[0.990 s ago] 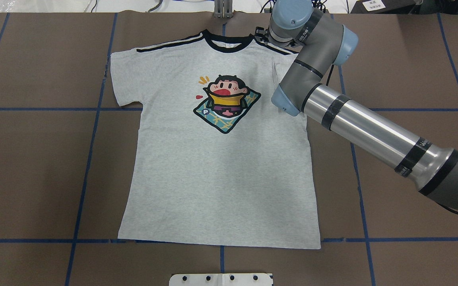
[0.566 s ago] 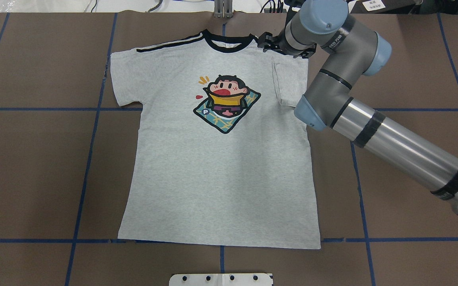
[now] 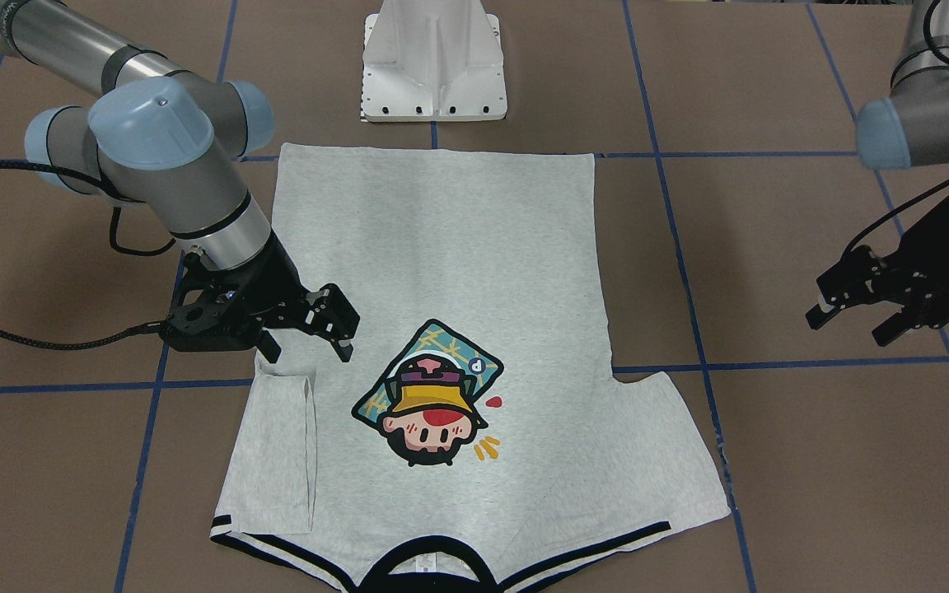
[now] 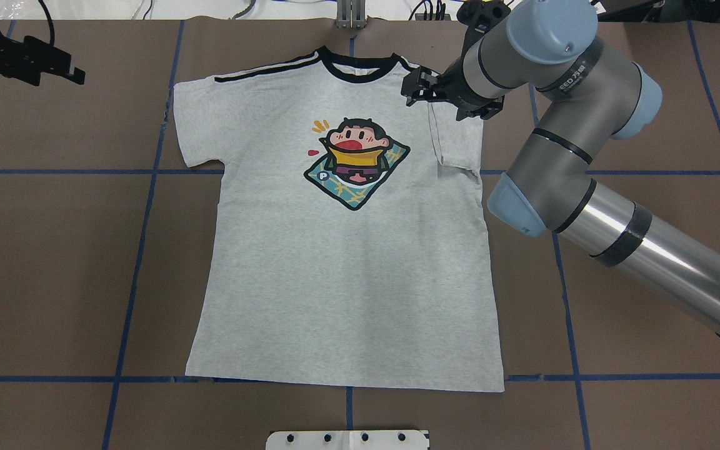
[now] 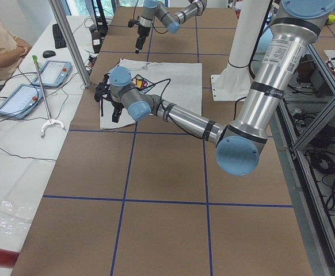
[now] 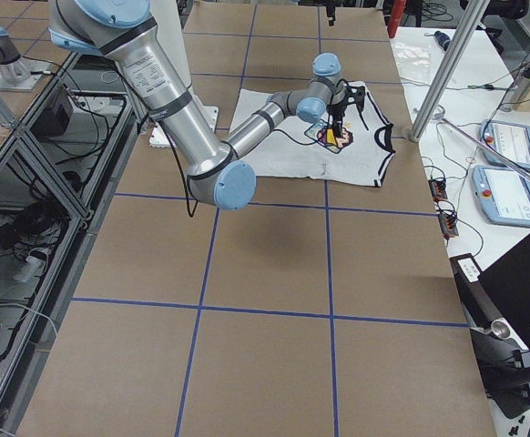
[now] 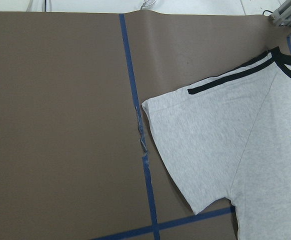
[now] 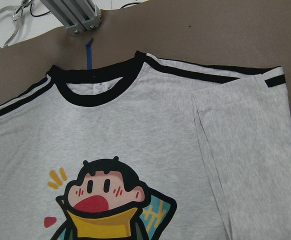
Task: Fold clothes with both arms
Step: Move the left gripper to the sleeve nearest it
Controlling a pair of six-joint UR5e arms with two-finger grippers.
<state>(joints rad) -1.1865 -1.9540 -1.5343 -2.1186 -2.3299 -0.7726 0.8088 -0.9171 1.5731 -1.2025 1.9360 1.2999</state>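
The grey T-shirt lies flat, print up, on the brown table; it also shows in the front view and both wrist views. Its sleeve on my right side is folded inward over the body. The other sleeve lies spread out. My right gripper hovers open and empty well above the folded sleeve's shoulder. My left gripper is open and empty over bare table, well off the spread sleeve.
The white pedestal base stands at the shirt's hem end. An aluminium post stands past the collar. Blue tape lines cross the table. A side table with tablets and a person lies beyond the far edge.
My right arm has risen and drawn back towards me, uncovering the folded sleeve. My left gripper has come into the overhead view at the upper left.
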